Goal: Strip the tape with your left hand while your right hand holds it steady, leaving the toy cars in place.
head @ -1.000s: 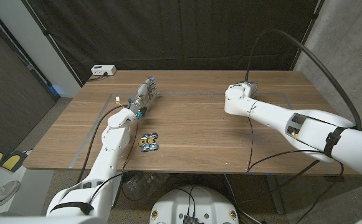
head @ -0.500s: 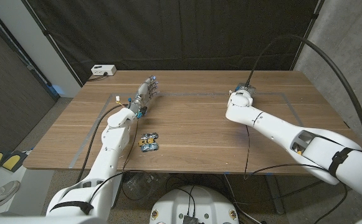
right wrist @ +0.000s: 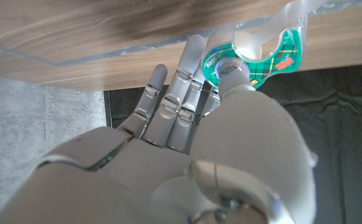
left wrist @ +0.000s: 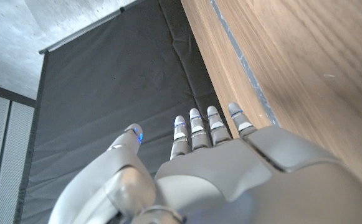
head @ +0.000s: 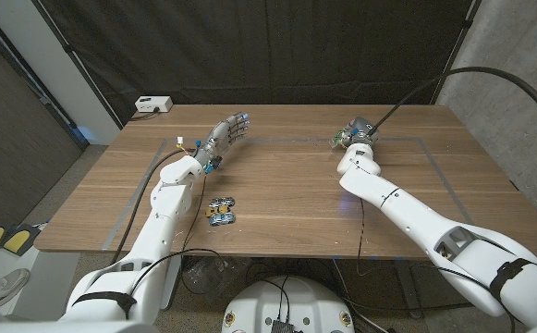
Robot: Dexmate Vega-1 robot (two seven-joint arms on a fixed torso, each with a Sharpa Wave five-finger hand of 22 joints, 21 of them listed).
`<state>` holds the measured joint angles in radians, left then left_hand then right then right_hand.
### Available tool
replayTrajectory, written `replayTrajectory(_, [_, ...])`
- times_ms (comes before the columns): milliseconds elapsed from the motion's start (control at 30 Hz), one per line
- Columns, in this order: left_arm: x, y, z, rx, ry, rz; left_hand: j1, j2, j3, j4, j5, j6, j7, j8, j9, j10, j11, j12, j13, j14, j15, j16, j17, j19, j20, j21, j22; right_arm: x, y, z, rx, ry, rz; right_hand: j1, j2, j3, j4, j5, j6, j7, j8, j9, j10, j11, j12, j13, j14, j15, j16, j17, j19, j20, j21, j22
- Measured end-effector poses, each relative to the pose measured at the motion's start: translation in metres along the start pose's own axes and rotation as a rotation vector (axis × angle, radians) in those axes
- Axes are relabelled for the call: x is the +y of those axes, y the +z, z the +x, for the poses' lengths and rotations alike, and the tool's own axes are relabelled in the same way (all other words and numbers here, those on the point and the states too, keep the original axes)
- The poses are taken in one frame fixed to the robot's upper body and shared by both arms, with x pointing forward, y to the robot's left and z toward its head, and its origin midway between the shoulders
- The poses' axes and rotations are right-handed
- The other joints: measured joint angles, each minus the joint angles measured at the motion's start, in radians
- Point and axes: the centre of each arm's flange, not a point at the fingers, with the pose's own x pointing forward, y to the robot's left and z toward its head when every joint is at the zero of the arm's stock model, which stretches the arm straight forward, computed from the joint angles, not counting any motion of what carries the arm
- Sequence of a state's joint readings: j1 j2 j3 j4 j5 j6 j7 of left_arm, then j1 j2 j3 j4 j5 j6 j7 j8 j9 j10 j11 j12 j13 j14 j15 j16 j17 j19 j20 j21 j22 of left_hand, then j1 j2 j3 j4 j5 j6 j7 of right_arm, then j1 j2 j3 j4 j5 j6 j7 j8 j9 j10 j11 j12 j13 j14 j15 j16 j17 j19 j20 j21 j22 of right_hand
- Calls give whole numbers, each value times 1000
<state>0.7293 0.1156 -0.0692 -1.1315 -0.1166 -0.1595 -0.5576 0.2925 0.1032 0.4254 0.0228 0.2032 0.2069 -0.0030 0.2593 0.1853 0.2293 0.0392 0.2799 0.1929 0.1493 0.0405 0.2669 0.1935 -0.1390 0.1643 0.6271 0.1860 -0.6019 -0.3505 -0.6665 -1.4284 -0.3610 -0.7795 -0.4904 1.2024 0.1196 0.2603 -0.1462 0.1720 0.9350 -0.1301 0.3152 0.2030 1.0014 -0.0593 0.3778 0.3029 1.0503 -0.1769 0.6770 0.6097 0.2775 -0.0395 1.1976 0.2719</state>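
Note:
My right hand [head: 354,132] is over the back middle of the table, and it pinches a green plaid tape dispenser [right wrist: 274,56] between thumb and fingers; the dispenser's clear end [right wrist: 293,14] sticks out past them. The dispenser [head: 340,140] shows as a small green patch beside that hand in the head view. My left hand [head: 227,131] is raised above the back left of the table, fingers spread and holding nothing, well apart from the dispenser. From the left wrist view, its fingers [left wrist: 196,130] reach past the table's edge. Two toy cars [head: 221,211] sit side by side near the front edge, beside my left forearm.
A grey taped line [head: 277,141] marks a rectangle on the wooden table [head: 286,194]. A white box [head: 153,104] lies on the back left corner. A black cable [head: 453,79] loops above the right arm. A black curtain hangs behind the table.
My right arm has swung so the forearm now comes in from the front, the hand shifting slightly toward the back. My left hand has lifted, moved a little right, and kept its fingers spread.

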Motion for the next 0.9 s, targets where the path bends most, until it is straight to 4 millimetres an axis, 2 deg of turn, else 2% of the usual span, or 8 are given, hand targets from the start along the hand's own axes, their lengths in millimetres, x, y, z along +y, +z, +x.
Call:
replayTrajectory(367, [-11, 8, 8, -25, -93, 2, 45, -18, 12, -29, -7, 101, 23, 19, 3, 94, -12, 17, 1, 102, -23, 30, 9, 50, -3, 4, 3, -9, 3, -11, -86, -65, 191, 0, 0, 0, 0, 2, 0, 0, 3, 0, 1, 1, 1, 0, 0, 0, -4, 3, 0, 0, 16, -3])
replayTrajectory(600, [-21, 13, 11, -42, -154, 9, 55, -21, 20, -42, -8, 111, 12, 19, 3, 104, -22, 17, 1, 108, -30, 34, 14, 55, 2, 8, 3, -14, 6, -22, -145, -88, 259, 0, 0, -1, -1, 2, 0, 0, 3, 1, 1, 1, 1, 0, 1, 0, -8, 5, -3, -4, 23, -7])
replayTrajectory(900, [-34, 22, 14, -58, -231, 28, 93, -18, 33, -63, -7, 151, 19, 19, 3, 141, -34, 17, 5, 182, -49, 55, 18, 96, -4, 14, 7, -17, 14, -34, -216, -104, 314, 0, 0, -1, -1, 2, 0, 0, 2, 1, 1, 1, 2, 0, 1, 1, -8, 4, -3, -4, 29, -12])
